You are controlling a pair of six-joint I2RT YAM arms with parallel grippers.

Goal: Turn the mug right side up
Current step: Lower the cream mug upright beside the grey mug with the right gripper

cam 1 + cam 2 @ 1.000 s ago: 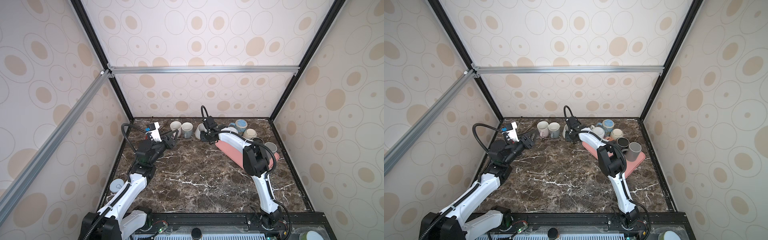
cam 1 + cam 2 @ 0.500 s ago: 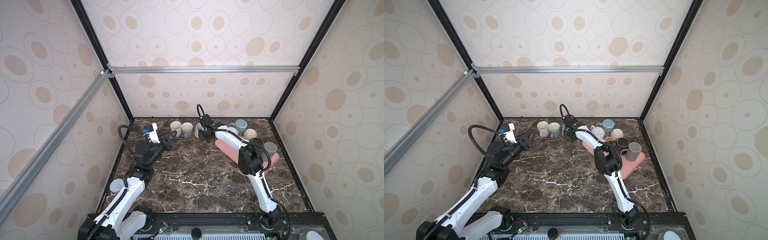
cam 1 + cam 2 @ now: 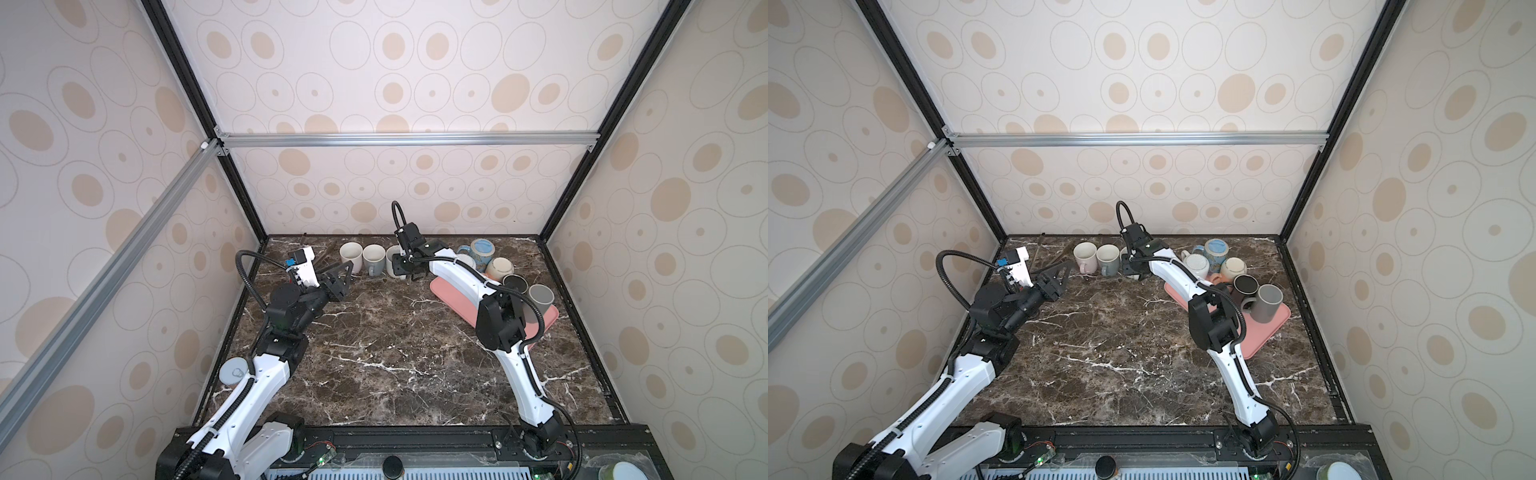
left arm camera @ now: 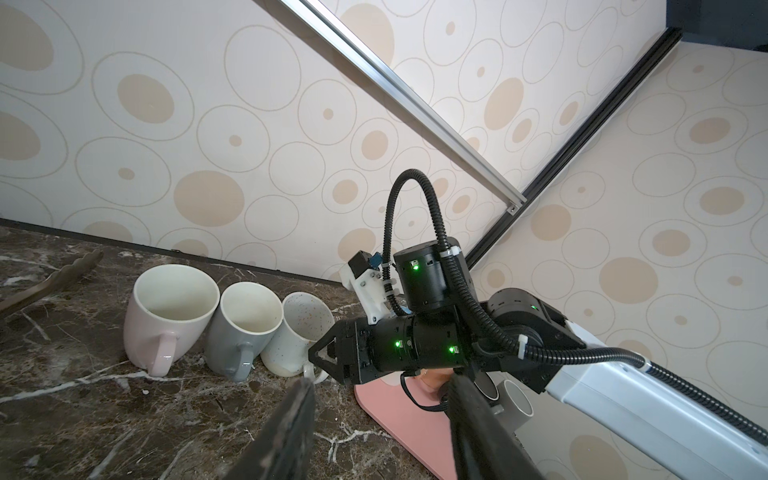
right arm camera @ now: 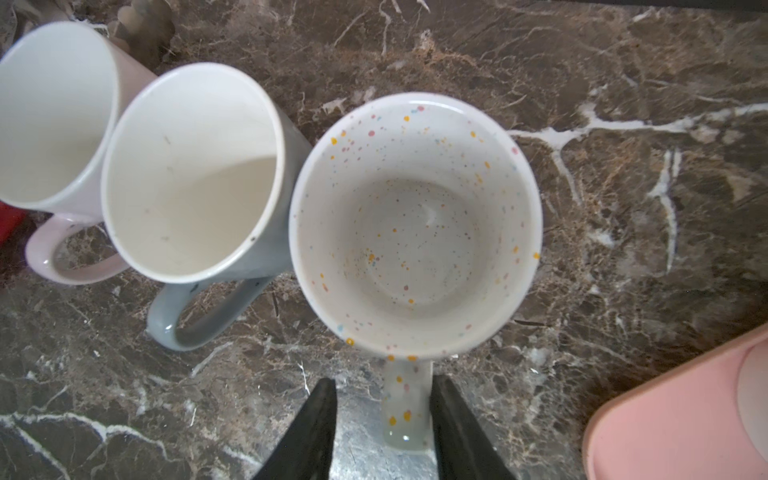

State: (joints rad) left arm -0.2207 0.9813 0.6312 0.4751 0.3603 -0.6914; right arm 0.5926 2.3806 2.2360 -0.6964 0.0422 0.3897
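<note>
The right fingers (image 5: 453,424) are partly spread and straddle the handle (image 5: 406,399) of the speckled mug (image 5: 415,224). One finger lies right against the handle and the other stands clear of it, so nothing is clamped. The mug stands mouth up on the counter (image 3: 395,353), near the back wall. It is last in a row of three, just beside a grey mug (image 5: 191,174), with a pink mug (image 5: 54,112) beyond that. The left fingers (image 4: 291,428) hang above the counter to the left of the row, about half spread and holding nothing.

The counter is dark brown marble with white veins. A pink tray (image 3: 1262,332) lies on its right side with more mugs clustered on and behind it. The walls (image 3: 415,83) are cream, patterned with tan ovals, and an aluminium bar (image 3: 407,139) crosses the back one.
</note>
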